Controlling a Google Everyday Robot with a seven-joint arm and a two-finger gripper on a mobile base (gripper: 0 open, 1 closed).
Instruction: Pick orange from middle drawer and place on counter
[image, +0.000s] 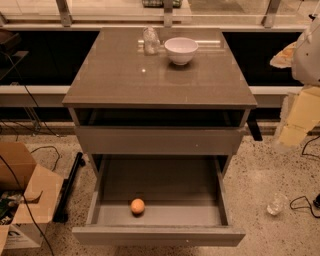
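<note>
The orange is small and round. It lies inside the open middle drawer, near the front panel and left of centre. The drawer is pulled far out at the bottom of the cabinet. The glossy grey-brown counter forms the cabinet's top. My gripper is a pale, blurred shape at the right edge, beside the cabinet at about counter-edge height. It is well apart from the orange and holds nothing I can see.
A white bowl and a clear crumpled bottle stand at the back of the counter. Another flat drawer front sits above the open drawer. On the floor are cardboard boxes and a black bar at left, and a clear cup and cables at right.
</note>
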